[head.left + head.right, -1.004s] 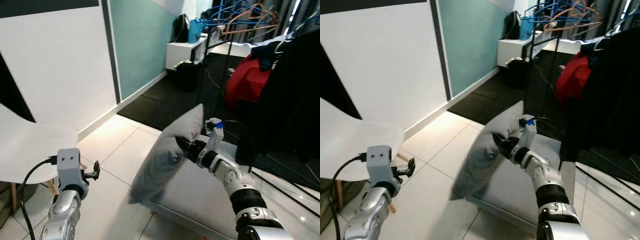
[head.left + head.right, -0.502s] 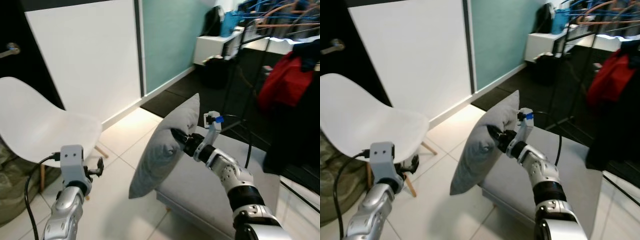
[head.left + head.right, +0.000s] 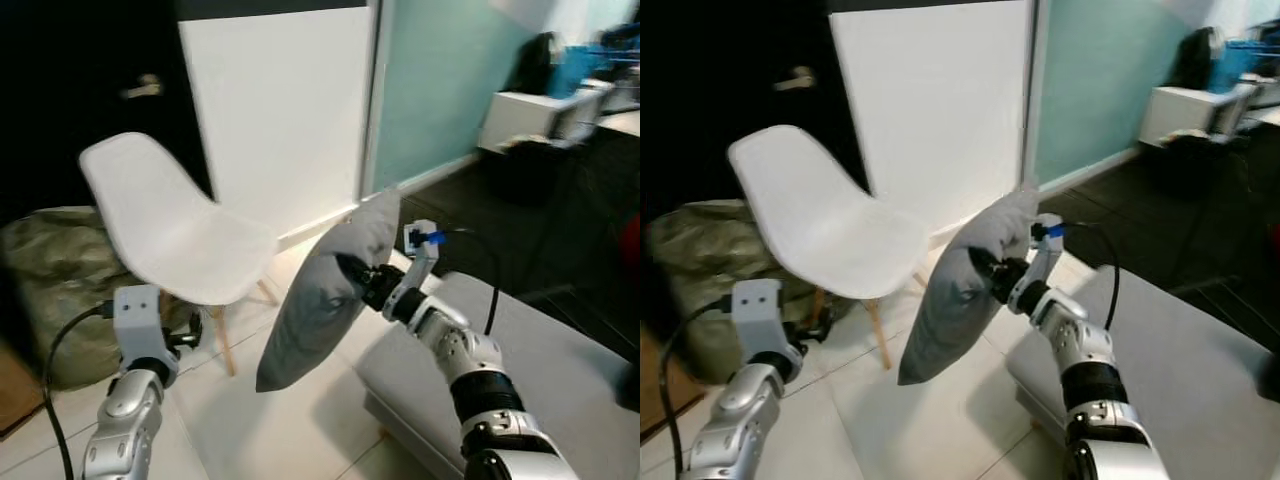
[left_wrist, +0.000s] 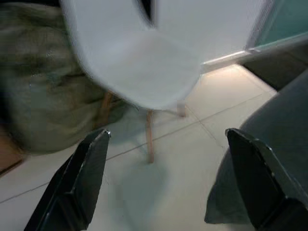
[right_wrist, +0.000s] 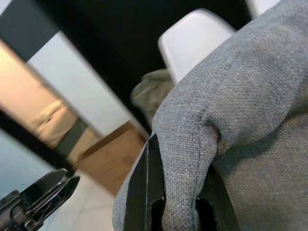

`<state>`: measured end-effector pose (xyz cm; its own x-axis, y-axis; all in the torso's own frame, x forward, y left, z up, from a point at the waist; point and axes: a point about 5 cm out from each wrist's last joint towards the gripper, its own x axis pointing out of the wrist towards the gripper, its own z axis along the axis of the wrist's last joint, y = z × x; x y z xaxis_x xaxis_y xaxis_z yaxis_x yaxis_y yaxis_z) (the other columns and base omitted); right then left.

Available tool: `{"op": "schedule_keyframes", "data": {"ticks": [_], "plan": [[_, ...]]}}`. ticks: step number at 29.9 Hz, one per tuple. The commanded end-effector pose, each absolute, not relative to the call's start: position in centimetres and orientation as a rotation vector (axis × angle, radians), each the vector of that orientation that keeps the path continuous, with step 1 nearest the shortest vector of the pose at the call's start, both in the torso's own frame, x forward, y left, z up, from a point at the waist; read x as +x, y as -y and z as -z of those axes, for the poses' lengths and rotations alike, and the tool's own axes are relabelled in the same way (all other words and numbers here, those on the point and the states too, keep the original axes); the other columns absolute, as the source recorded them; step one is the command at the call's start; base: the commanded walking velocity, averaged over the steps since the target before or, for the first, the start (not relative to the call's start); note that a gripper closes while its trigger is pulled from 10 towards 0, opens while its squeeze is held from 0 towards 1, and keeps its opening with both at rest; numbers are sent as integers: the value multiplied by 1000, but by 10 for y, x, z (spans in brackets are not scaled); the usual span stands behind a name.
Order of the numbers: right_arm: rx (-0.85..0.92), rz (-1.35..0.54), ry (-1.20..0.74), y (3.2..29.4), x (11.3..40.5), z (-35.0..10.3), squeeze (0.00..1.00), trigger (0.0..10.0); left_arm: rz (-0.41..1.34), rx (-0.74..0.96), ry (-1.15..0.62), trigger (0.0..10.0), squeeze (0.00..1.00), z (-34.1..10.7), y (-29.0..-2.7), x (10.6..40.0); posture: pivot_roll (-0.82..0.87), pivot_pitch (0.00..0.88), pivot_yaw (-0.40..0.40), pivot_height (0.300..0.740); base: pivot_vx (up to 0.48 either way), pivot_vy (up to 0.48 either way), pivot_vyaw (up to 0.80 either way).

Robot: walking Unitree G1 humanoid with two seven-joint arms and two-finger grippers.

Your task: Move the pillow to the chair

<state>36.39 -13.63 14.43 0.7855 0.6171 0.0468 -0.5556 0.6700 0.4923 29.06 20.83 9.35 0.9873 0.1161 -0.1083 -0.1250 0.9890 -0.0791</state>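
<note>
At about nine o'clock in the head views an olive-green beanbag (image 3: 60, 280) slumped on the floor against a dark wall; the left gripper (image 4: 166, 178) hung low at seven o'clock, its jaws spread wide with nothing between them, the left wrist view looking past them at the chair and the tiled floor (image 3: 290, 430). The white shell chair (image 3: 180, 235) stood on wooden legs at ten o'clock, its seat bare, the beanbag just beside it; behind it rose a white wall panel (image 3: 280, 100) and a teal wall (image 3: 440, 80) towards one o'clock. The grey pillow (image 3: 325, 290) hung in the air at the centre, tilted with its upper corner towards one o'clock and its lower corner towards seven, apart from the chair and to that chair's right; the right gripper (image 3: 358, 280) was pinching a fold of the pillow, its jaws pressed on the fabric, as the right wrist view showed close up. At four o'clock lay a grey padded bench (image 3: 540, 370), beneath the right arm.
</note>
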Motion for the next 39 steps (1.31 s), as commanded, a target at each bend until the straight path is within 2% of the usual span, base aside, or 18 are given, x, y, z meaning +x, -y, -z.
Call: {"op": "schedule_keyframes", "data": {"ticks": [1,5,10,22,39], "plan": [[508,-703,-27,134,368,-166,0,10000,-115,-98,-110,10000,0,-92,-208,290,-133,0,-43,729,0,0,775],[493,-662,-38,136,370,-163,0,10000,-97,-111,-113,10000,0,-92,-206,290,-134,0,-41,729,0,0,700],[478,-585,-57,140,373,-159,0,10000,-84,-131,-106,10000,0,-94,-205,289,-133,0,-41,729,287,0,0],[472,-574,-43,143,373,-160,0,10000,-70,-131,-109,10000,0,-94,-204,288,-133,2,-40,729,341,0,0],[454,-561,-35,143,375,-162,0,10000,-60,-127,-113,10000,0,-94,-204,288,-131,0,-43,729,480,0,0]]}}
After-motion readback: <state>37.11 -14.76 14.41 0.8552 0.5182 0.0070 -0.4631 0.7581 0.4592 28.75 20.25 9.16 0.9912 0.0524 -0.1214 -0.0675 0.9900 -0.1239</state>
